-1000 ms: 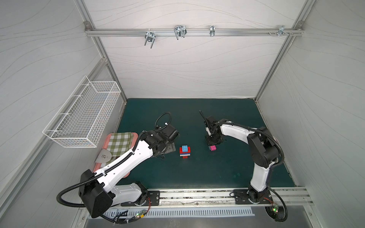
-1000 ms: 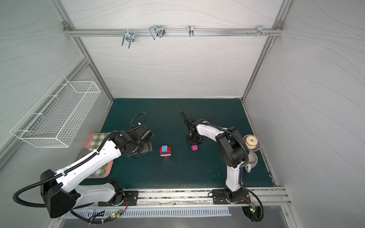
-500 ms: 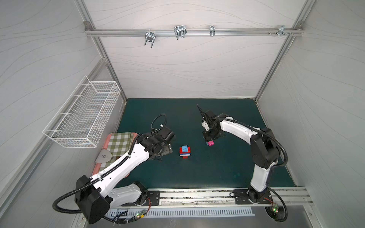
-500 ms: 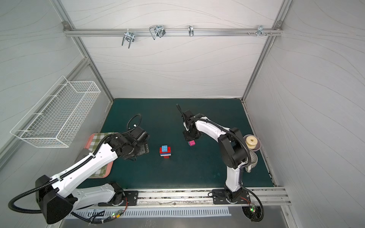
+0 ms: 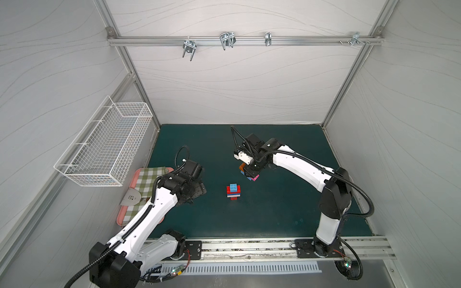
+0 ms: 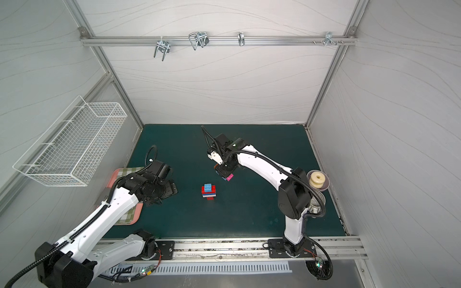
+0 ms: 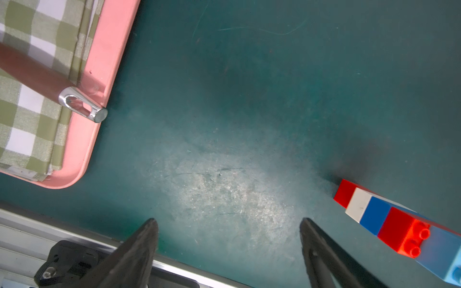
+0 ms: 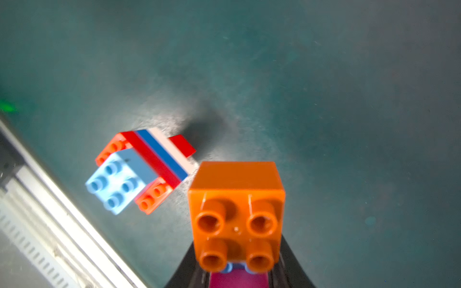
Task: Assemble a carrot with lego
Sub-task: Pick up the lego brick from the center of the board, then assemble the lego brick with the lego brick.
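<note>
- The green mat (image 5: 274, 212) fills the floor of the cell, and the carrot (image 5: 233, 191) stands upright on it about midway between the two arms.
- A white wire basket (image 5: 104, 147) hangs on the side wall, well away from the carrot on the left arm's side.
- A pink tray (image 5: 120, 219) lies on that same side of the carrot at the mat's edge. It carries a folded green checked cloth (image 5: 147, 177) and a utensil with a brown handle (image 7: 37, 74).
- The left gripper (image 7: 228, 224) sits low between the tray and the carrot. Its jaws are spread wide with only bare mat between them.
- The right gripper (image 5: 250, 172) is near the carrot, toward the back wall and the right arm's side. It is closed tight on a small brick cluster (image 8: 237, 212).
- The carrot shows a narrow red brick at the base, then white, blue and a wide red layer, with a pale blue brick on top, studs up.
- The brick cluster has an orange brick (image 8: 237, 182) outermost, a sliver of blue behind it, then a pink brick (image 5: 255, 177). It looks lifted clear of the mat, though I can't be sure from above.
</note>
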Controlling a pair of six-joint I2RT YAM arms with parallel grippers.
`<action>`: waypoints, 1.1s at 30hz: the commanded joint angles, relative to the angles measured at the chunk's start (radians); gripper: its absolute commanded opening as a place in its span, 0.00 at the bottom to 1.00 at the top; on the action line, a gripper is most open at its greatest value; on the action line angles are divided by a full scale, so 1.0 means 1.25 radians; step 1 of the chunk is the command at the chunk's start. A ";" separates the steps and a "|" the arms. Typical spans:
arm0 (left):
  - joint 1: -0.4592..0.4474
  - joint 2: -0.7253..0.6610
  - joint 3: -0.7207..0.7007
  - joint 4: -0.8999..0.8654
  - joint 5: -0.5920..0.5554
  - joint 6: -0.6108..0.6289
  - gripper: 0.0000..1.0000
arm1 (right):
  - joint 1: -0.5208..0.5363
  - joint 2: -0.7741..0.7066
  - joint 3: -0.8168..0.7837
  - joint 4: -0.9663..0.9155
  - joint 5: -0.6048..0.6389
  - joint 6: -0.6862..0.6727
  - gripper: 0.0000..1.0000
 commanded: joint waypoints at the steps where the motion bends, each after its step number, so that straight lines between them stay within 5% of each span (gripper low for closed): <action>1: 0.035 -0.018 -0.004 0.020 0.031 0.040 0.89 | 0.023 -0.049 0.010 -0.017 -0.049 -0.116 0.00; 12: 0.107 -0.017 -0.021 0.050 0.099 0.086 0.89 | 0.136 0.030 0.132 -0.110 -0.027 -0.350 0.00; 33: 0.145 -0.006 -0.044 0.074 0.165 0.089 0.90 | 0.182 0.185 0.332 -0.282 0.033 -0.476 0.00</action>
